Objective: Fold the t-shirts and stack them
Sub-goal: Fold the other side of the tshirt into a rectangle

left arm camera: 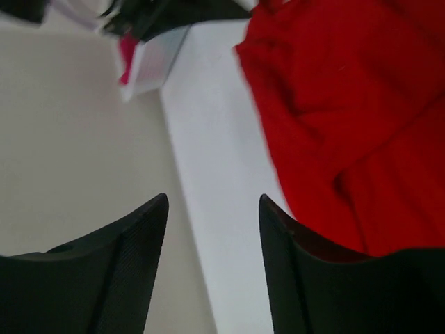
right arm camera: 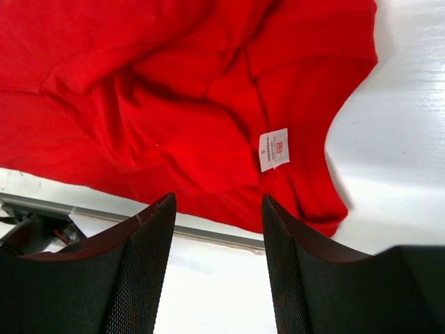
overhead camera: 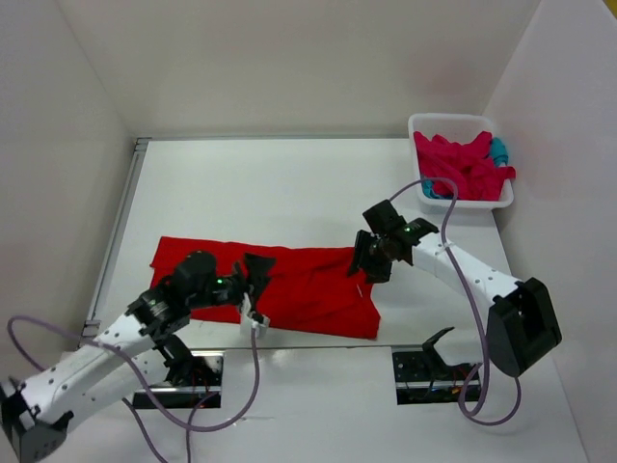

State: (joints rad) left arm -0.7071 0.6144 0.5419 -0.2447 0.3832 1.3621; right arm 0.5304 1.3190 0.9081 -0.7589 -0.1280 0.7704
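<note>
You're hovering the left hand [left arm camera: 212, 202] at the middle of the crosswise shirt [overhead camera: 313, 289], right hand [right arm camera: 217, 200] over its collar end, both spread and empty.

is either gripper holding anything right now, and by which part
Nothing is held. The left gripper and right gripper both stand open with empty gaps; the red t-shirt lies free on the table.
</note>
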